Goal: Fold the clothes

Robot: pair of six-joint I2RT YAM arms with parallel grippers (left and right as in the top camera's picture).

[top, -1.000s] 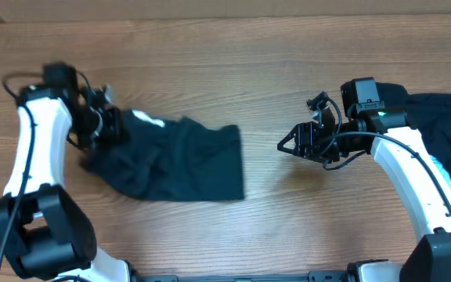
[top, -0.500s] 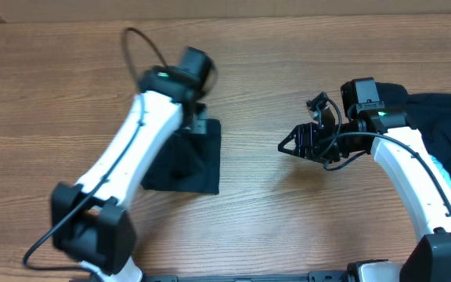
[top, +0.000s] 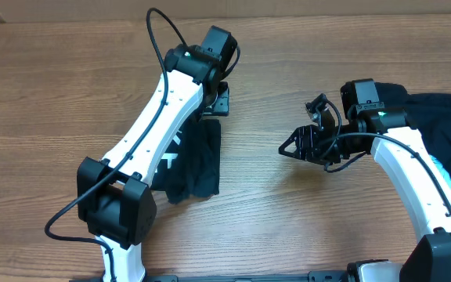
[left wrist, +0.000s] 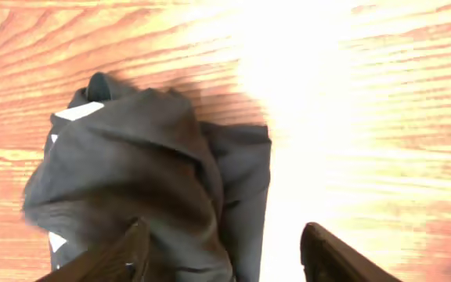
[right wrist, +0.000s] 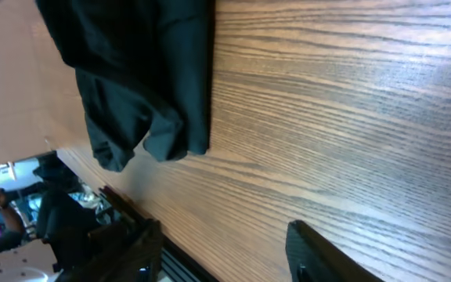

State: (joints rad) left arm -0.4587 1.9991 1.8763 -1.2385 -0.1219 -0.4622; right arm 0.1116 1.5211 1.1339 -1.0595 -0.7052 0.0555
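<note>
The dark T-shirt (top: 198, 160) lies folded into a narrow bundle in the middle of the table, with a bit of white lettering (top: 170, 160) showing beside my left arm. My left gripper (top: 218, 100) hovers at the bundle's far end. In the left wrist view its fingers (left wrist: 135, 251) stand apart, one over the rumpled shirt (left wrist: 147, 172) and the other over bare wood, with my left gripper (left wrist: 225, 254) gripping nothing. My right gripper (top: 292, 145) is open and empty over wood to the right of the shirt. From my right gripper (right wrist: 225, 254), the shirt (right wrist: 139, 70) lies well off.
More clothes (top: 441, 121), dark with a light blue patch (top: 445, 174), are heaped at the table's right edge behind my right arm. My left arm (top: 151, 149) stretches diagonally over the shirt's left side. The wooden table (top: 304, 219) shows between the shirt and the heap.
My left arm swung from the far left to the upper middle, carrying the shirt's left part over onto the rest. Its jaws then opened and let the fabric go. The right arm stayed put.
</note>
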